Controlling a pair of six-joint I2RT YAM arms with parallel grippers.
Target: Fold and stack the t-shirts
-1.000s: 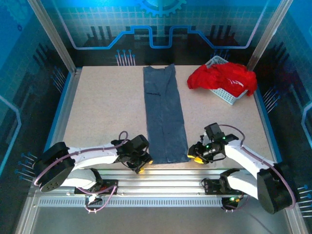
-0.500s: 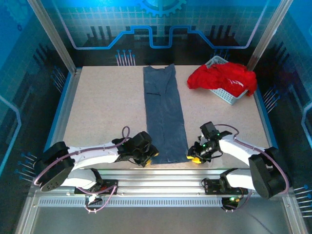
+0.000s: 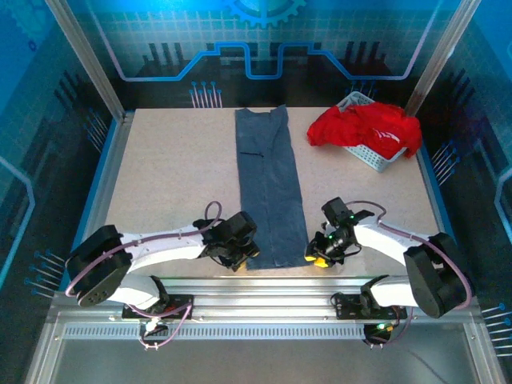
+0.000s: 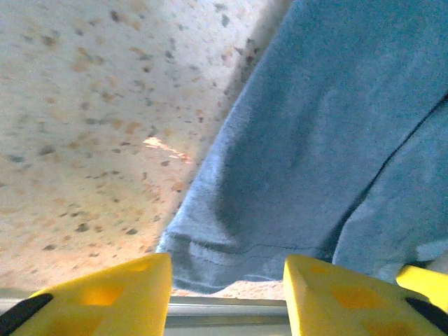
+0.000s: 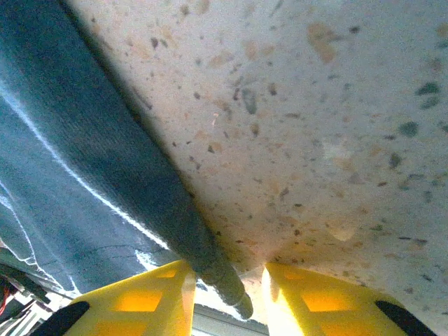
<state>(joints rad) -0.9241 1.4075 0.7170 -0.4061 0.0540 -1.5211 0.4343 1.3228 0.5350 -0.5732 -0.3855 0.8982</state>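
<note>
Where blue walls point(image 3: 264, 48) rise, the speckled tabletop point(image 3: 172, 184) ends.

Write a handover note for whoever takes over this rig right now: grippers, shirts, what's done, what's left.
The left gripper is open, straddling the near-left corner of the slate-blue t-shirt.
The right gripper is open, astride that shirt's near-right folded edge.
The blue shirt lies as a long narrow strip down the middle of the table; the red t-shirt is heaped on the white basket, far right.
Done: blue sides folded in.
Left: fold it crosswise, fold the red, stack.
</note>
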